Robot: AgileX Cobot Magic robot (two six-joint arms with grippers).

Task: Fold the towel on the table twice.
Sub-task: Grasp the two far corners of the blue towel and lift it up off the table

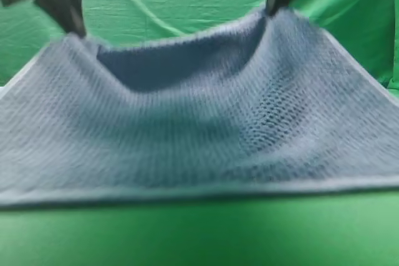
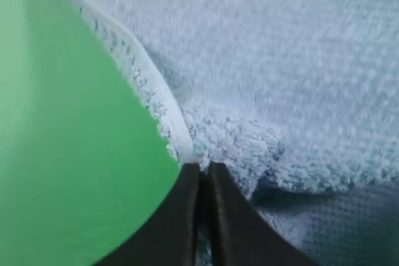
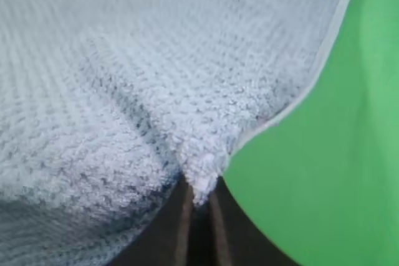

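Covering the table (image 1: pixel 199 235), towel (image 1: pixel 187 135)

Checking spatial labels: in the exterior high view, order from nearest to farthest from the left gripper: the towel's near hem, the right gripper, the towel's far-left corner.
1. Towel's far-left corner, pinched in the left gripper.
2. Right gripper, across at upper right.
3. Near hem, low along the table front.
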